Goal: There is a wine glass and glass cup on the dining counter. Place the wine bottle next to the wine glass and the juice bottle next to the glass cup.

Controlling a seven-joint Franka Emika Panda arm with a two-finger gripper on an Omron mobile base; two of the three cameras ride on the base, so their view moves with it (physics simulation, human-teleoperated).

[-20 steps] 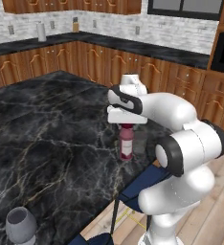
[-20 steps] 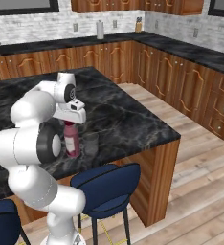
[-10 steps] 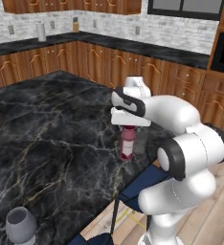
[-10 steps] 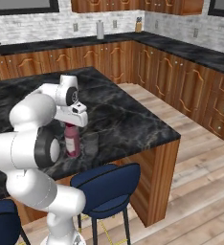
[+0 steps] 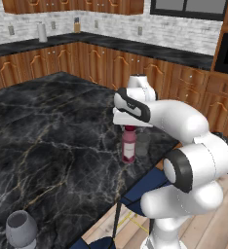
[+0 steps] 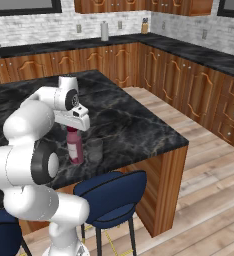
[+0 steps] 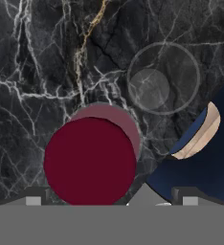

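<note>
Nearest, two blue stools [image 6: 110, 192] are standing at the wooden edge of the dining counter [image 5: 52, 146]. At that counter's near left corner in the left base view, a wine glass [image 5: 21, 230] is sitting alone, well apart from everything else.

Further in, near the counter's edge, the juice bottle [image 5: 129, 144] is standing upright with the glass cup [image 5: 142, 142] just beside it; whether the two are touching is hard to tell. From the hand view, the red cap [image 7: 90, 161] is lying directly below the camera, the cup's rim to its upper right.

Above the bottle, the gripper [image 5: 129, 123] is hovering over the cap with its fingers spread wide, gripping nothing.

Farthest, wooden cupboards [image 5: 111, 63] under a narrow black worktop are lining the walls.
</note>
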